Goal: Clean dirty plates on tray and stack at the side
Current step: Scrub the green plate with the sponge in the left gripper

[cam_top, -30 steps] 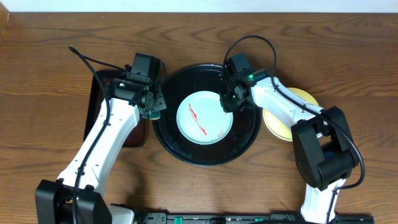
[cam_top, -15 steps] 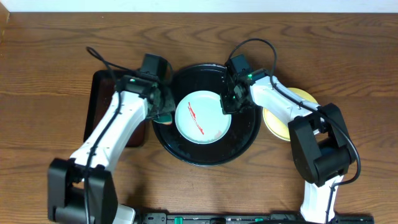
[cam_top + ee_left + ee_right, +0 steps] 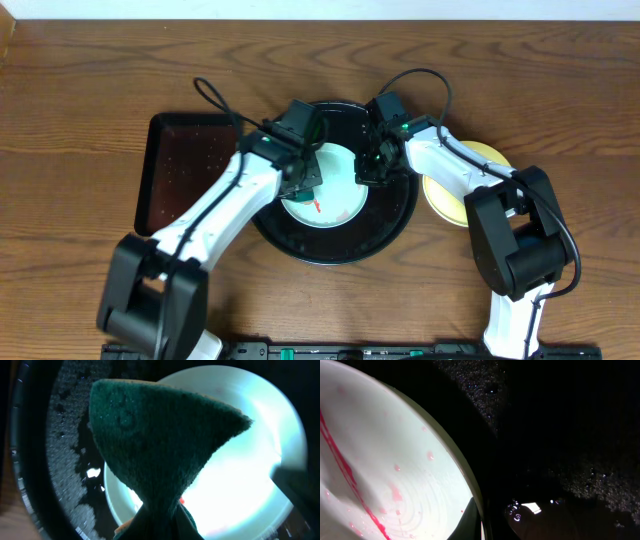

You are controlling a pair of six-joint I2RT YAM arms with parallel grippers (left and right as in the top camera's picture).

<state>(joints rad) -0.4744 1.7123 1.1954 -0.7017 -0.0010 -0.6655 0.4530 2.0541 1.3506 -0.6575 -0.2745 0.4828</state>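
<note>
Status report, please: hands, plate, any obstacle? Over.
Left hand shut on sponge, over plate. Right hand at plate rim, grip unclear. Red sauce on plate. Nothing blocking.

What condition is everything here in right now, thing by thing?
Mint plate: on the round tray, streaked with red sauce.
Round tray: wet, beaded with droplets.
Sponge: folded, pinched in the left tool, over the plate.
Right tool: at the plate's right rim, grip unclear.
Yellow plate: beside the tray, no sauce visible.

The left pincer [image 3: 303, 172], with the green sponge [image 3: 160, 445] clamped, has been carried from the rectangular tray [image 3: 185, 170] to over the mint plate [image 3: 340, 200], whose red streaks are now largely covered.
</note>
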